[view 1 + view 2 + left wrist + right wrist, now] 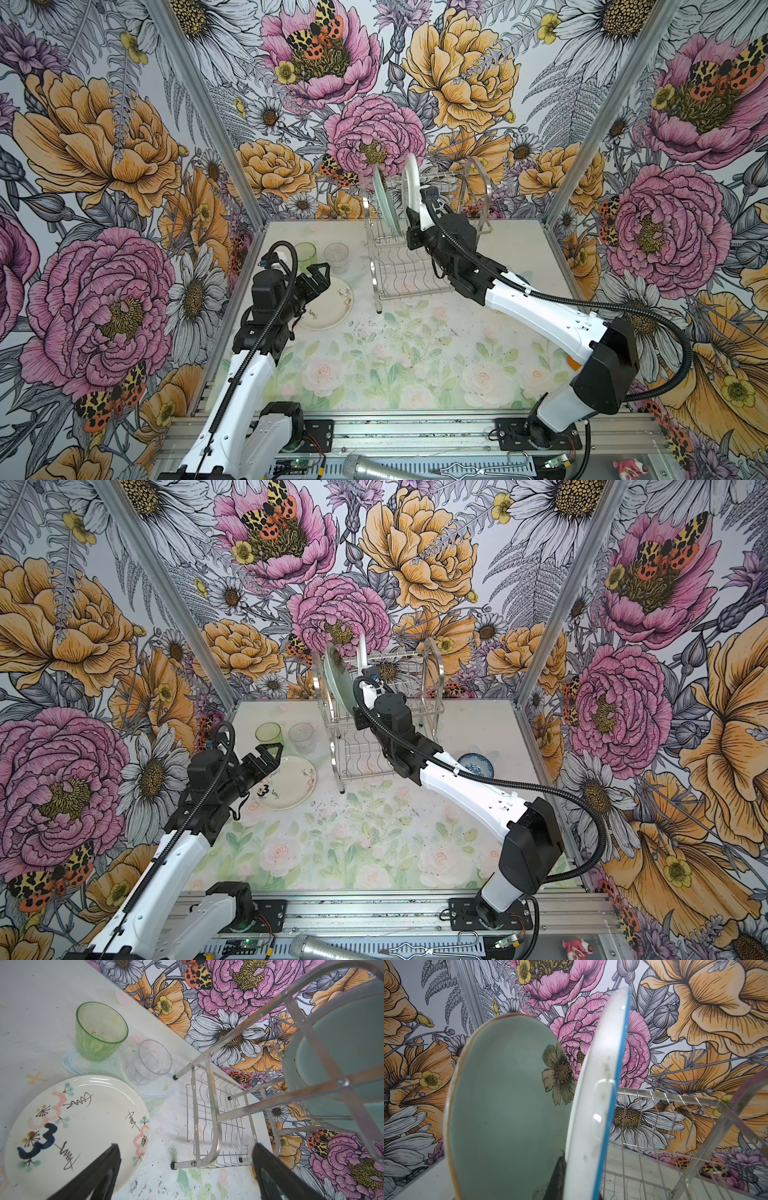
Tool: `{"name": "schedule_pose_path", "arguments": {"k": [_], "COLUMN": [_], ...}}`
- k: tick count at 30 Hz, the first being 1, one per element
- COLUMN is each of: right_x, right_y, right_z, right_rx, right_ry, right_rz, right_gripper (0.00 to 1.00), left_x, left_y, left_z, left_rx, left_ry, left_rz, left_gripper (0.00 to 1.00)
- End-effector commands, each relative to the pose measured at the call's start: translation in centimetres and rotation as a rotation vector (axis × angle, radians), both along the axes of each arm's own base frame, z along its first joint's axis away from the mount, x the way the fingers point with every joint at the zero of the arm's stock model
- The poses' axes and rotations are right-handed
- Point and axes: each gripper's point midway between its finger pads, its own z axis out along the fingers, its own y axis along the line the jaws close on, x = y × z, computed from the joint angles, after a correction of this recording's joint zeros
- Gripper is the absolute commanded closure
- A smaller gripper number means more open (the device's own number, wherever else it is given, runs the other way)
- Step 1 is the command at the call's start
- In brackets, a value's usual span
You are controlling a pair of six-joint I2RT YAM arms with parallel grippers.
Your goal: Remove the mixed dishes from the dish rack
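Observation:
The chrome dish rack (376,266) (332,746) (216,1118) (654,1126) stands at the back middle. On its upper tier a pale green plate (384,199) (338,679) (508,1105) and a white plate (411,178) (363,650) (593,1105) stand on edge. My right gripper (415,216) (365,706) (579,1188) is shut on the white plate's lower rim. Left of the rack, my left gripper (320,274) (270,750) (186,1147) hangs open and empty over the cream plate (332,307) (291,783) (83,1126). Behind that plate stand a green tumbler (305,253) (99,1030) and a clear tumbler (336,255) (149,1061).
A blue-and-white bowl (478,764) sits on the table right of the rack, half hidden by my right arm. Flowered walls close in at the back and both sides. A microphone (370,467) lies on the front rail.

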Motion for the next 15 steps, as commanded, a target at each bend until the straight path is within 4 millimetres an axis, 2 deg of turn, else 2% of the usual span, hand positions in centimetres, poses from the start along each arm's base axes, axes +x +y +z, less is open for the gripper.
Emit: {"name": "schedule_pose_path", "arguments": {"k": [1,15], "right_x": [-1.7,-2.2], "right_y": [-2.1,-2.3], "right_z": [8.1,9.5], "right_rx": [0.173,0.178], "right_ry": [-0.208,-0.302], "right_rz": [-0.016,-0.010], "right_gripper": [1.00,1.00], "left_x": [-0.3,-0.1], "left_y": [0.2,-0.2], "left_z": [0.2,-0.1], "left_rx": [0.005,0.001], "left_ry": [-0.006,0.003], "left_rz": [0.004,-0.006], "left_gripper": [0.01,0.01]}}
